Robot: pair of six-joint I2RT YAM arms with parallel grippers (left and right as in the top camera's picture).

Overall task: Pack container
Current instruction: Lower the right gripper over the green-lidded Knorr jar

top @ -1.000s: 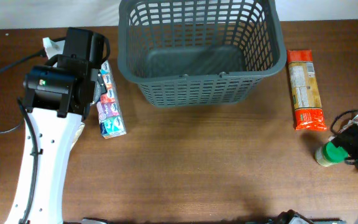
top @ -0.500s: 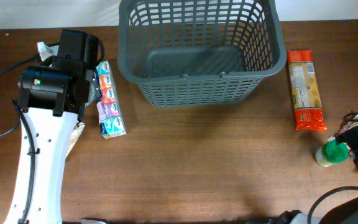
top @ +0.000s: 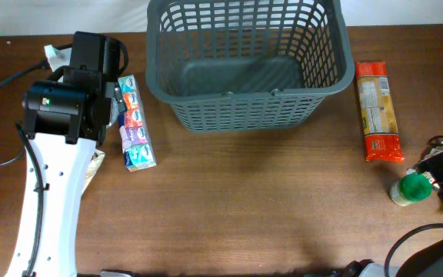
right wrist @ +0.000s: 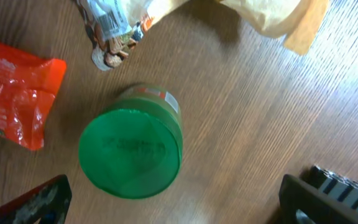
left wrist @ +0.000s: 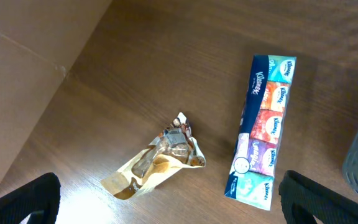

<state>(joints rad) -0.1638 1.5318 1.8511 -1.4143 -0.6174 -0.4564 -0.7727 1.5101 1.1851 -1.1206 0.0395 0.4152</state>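
Dark wooden table [top: 244, 200], grey container [top: 237, 111] near far edge

1. The overhead view looks straight down from high above the table [top: 244, 223] and takes in its full width, with the container [top: 244, 114] at top middle.
2. The left wrist view looks down from nearer on the table's left side. It shares the tissue pack [left wrist: 263, 134] and a sliver of the container with the overhead view.
3. The right wrist view looks down from very close on the green-lidded jar [right wrist: 131, 149], which the overhead view shows near its right edge.
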